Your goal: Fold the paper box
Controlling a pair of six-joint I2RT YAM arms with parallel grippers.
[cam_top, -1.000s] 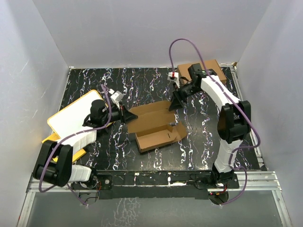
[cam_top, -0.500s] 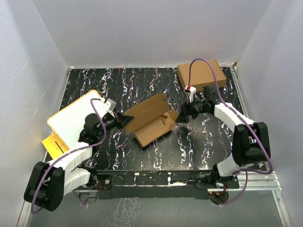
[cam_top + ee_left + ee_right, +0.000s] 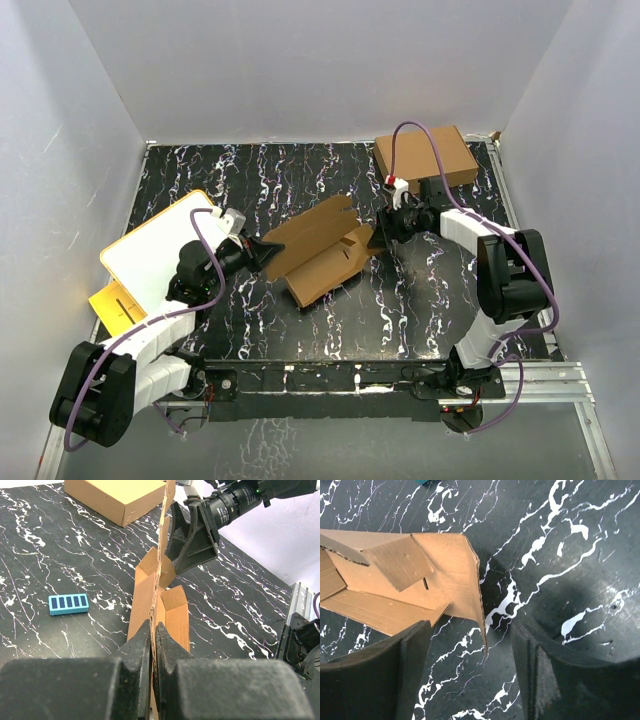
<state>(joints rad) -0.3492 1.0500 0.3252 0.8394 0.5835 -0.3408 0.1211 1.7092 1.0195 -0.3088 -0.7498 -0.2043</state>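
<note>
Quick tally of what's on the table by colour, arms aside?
Brown: 2, the paper box and the closed box
White with yellow rim: 1, the board
Yellow: 1, the flat piece
Blue: 1, the small block
Total: 5

Brown paper box point(image 3: 320, 255), white-veined black table point(image 3: 250, 170)

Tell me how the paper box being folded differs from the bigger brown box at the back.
The paper box is open, flaps sticking out; the bigger brown box is closed up. The paper box is pinched by the left gripper; the bigger brown box lies unheld in the far right corner. Both are plain brown cardboard.
</note>
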